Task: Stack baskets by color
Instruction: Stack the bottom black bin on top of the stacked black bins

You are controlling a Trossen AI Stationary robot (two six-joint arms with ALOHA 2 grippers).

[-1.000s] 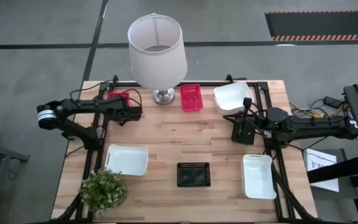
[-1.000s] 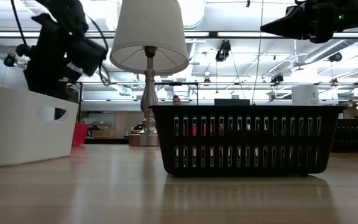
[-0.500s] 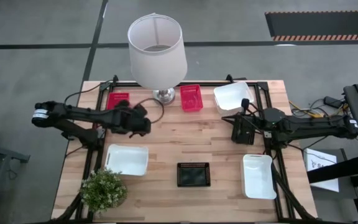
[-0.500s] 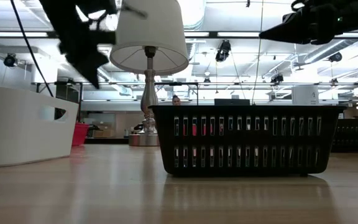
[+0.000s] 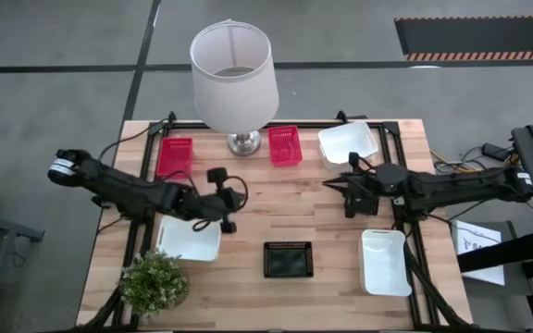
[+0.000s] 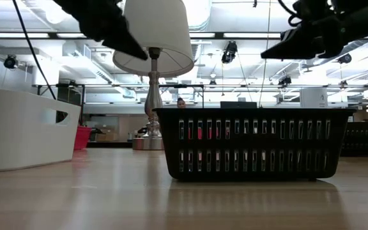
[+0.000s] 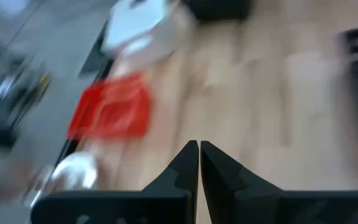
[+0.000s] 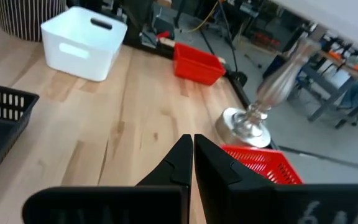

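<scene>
Two red baskets (image 5: 175, 155) (image 5: 284, 145) stand at the far edge, on either side of the lamp. A white basket (image 5: 348, 145) is at far right, another (image 5: 385, 262) near right, a third (image 5: 189, 239) near left. The black basket (image 5: 288, 259) sits near the middle. My left gripper (image 5: 237, 198) hovers shut above the wood right of the near-left white basket, its fingers (image 7: 199, 155) together and holding nothing. My right gripper (image 5: 333, 184) hovers shut and empty in front of the far-right white basket, pointing toward the table's left (image 8: 192, 148).
A lamp with a white shade (image 5: 234, 74) and a metal base (image 8: 246, 127) stands at the far middle. A small potted plant (image 5: 154, 282) sits at the near left corner. Bare wood (image 5: 285, 199) lies between the two grippers.
My left gripper has swung from over the far-left red basket toward the table's middle and near side, rolling and tipping as it went; the red basket now shows whole. My right gripper has eased a little toward the table's left and lower. Both stay shut.
</scene>
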